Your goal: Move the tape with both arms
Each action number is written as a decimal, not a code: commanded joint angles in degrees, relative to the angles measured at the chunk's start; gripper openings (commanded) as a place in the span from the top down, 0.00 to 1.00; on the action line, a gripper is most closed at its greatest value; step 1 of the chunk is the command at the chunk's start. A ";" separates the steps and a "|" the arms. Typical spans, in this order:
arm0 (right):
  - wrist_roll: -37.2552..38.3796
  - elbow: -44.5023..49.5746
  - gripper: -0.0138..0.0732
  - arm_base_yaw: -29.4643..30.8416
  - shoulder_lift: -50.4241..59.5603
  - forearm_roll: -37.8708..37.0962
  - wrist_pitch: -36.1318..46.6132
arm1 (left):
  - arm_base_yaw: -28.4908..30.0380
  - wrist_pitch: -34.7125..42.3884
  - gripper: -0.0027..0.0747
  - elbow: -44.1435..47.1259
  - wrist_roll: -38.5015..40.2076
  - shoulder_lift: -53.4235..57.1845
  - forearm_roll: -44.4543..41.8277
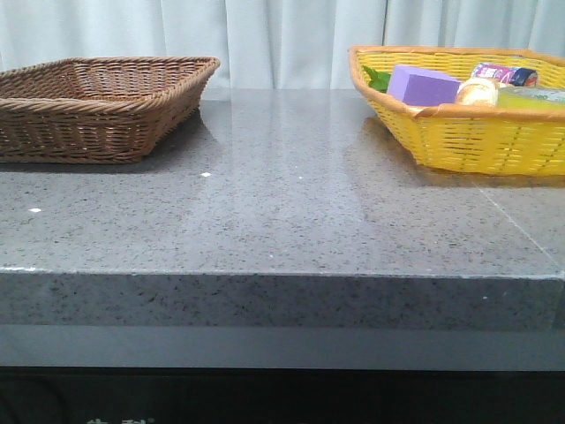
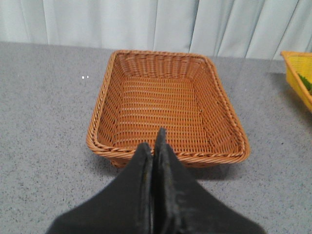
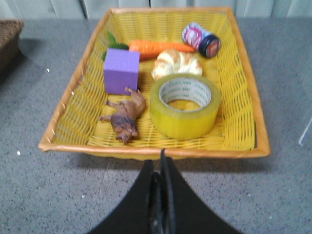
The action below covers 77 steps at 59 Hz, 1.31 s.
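Observation:
The tape (image 3: 184, 106), a thick yellow-green roll, lies flat in the yellow basket (image 3: 68, 119) near its front rim; in the front view only its top (image 1: 530, 97) peeks over the rim. My right gripper (image 3: 160, 163) is shut and empty, high above the table, well back from that basket. My left gripper (image 2: 153, 144) is shut and empty, high above the table, well back from the empty brown basket (image 2: 100, 112). Neither arm shows in the front view.
The yellow basket (image 1: 459, 132) also holds a purple block (image 3: 121, 70), a carrot (image 3: 156, 46), a croissant (image 3: 176, 63), a jar (image 3: 201, 40) and a toy animal (image 3: 126, 117). The brown basket (image 1: 97, 110) stands at the back left of the grey table (image 1: 282, 212).

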State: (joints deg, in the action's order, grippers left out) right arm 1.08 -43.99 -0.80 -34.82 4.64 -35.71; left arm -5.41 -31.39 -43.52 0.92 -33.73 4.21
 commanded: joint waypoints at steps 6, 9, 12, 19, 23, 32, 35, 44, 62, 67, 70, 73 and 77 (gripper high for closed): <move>-0.04 -2.04 0.92 0.15 -4.86 -0.85 2.75 | 0.16 4.54 0.99 -1.55 0.02 -4.44 0.74; -0.04 -2.04 0.91 0.15 -6.33 -0.85 2.54 | 0.16 4.44 0.99 -1.55 -0.28 -5.52 0.74; -0.04 -2.04 0.89 0.15 -7.46 -0.85 2.33 | 0.16 4.44 0.94 -1.55 -0.92 -6.59 0.40; -0.41 -2.04 0.67 0.15 -9.79 -0.97 2.00 | 0.04 4.44 0.66 -1.55 -3.36 -8.31 -0.41; -1.49 -2.04 0.47 0.15 -10.73 -0.97 1.93 | 0.04 4.54 0.45 -1.55 -3.38 -8.98 -0.41; -1.70 -2.10 0.23 0.15 -12.43 -1.10 2.11 | 0.04 4.54 0.29 -1.55 -3.38 -9.72 -0.28; -1.70 -2.30 0.23 0.15 -12.82 -1.10 2.23 | 0.04 4.78 0.29 -1.55 -3.38 -9.72 0.01; -1.59 -6.24 0.23 1.63 -14.92 -1.29 1.19 | -2.13 5.38 0.29 -2.23 -3.48 -9.59 2.36; -1.59 -22.23 0.23 10.61 -27.48 -0.52 -7.27 | -19.23 5.77 0.29 -2.33 -5.02 -9.59 2.36; -1.59 -26.44 0.23 10.67 -32.45 -0.39 -10.27 | -23.78 5.99 0.29 -2.33 -5.02 -9.59 2.36; -1.59 -29.03 0.23 10.67 -35.27 -0.38 -12.01 | -26.23 5.99 0.29 -2.33 -5.02 -9.59 2.39; -1.64 -32.01 0.23 10.67 -38.57 -0.19 -13.86 | -28.71 5.99 0.29 -2.33 -5.02 -9.59 2.39; -1.69 -35.48 0.23 10.67 -42.35 -0.19 -16.01 | -31.20 5.99 0.29 -2.33 -5.02 -9.59 2.39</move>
State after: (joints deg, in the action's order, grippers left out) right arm 0.00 -73.91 9.40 -74.19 4.28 -51.66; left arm -33.77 -30.40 -43.81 -4.11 -43.44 5.82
